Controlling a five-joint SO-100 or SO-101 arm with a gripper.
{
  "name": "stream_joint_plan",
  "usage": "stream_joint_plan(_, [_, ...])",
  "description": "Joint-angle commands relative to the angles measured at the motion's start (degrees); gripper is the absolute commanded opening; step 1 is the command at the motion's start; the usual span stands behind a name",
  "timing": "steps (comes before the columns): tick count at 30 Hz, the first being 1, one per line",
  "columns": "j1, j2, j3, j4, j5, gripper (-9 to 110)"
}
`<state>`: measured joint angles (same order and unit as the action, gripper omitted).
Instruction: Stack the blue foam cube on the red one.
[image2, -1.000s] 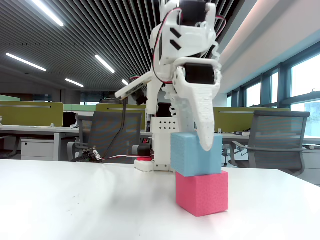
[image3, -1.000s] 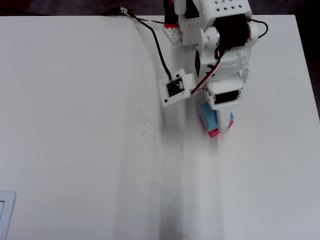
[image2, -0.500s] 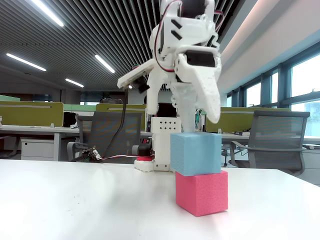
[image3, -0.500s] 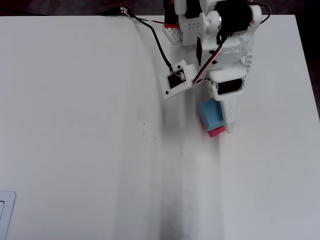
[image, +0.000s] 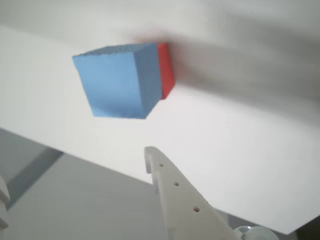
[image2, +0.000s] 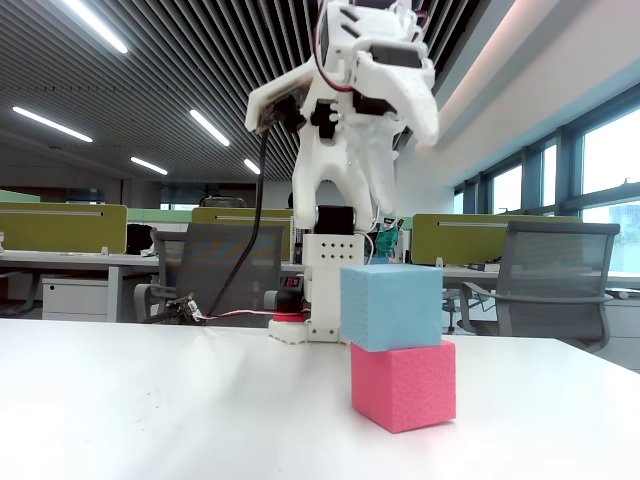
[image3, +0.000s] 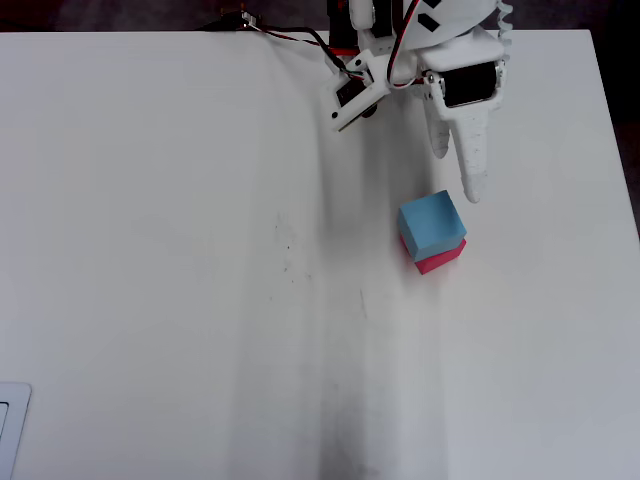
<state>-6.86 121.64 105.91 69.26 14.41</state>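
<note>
White table (image3: 150, 250), office behind. Blue foam cube (image2: 391, 306) stacked squarely atop red one (image2: 404, 384). Gripper (image3: 455, 170) raised above cube, empty; jaw opening unclear.

A white table (image2: 150, 400) fills the foreground in the fixed view, its top plain but for a few dark specks. Behind the arm, an open-plan office stretches back: grey mesh chairs (image2: 555, 275) to either side of it, olive-green desk partitions (image2: 60, 225) further off, and a white drawer unit (image2: 75, 297) far to its left. Above runs a dark slatted ceiling (image2: 200, 60) with bright strip lights (image2: 50, 123). Large windows (image2: 610, 165) let in daylight on its right.
</note>
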Motion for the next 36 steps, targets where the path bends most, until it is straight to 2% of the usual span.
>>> stream_joint_plan(1, [1.3,8.2,3.4,-1.8,0.4,31])
stream_joint_plan(19, [10.8,51.7,49.3,-17.3,0.9,20])
stream_joint_plan(28, [10.5,60.8,57.3,-14.6,1.5,17])
stream_joint_plan(36, [10.5,60.8,58.6,-13.5,1.8,14])
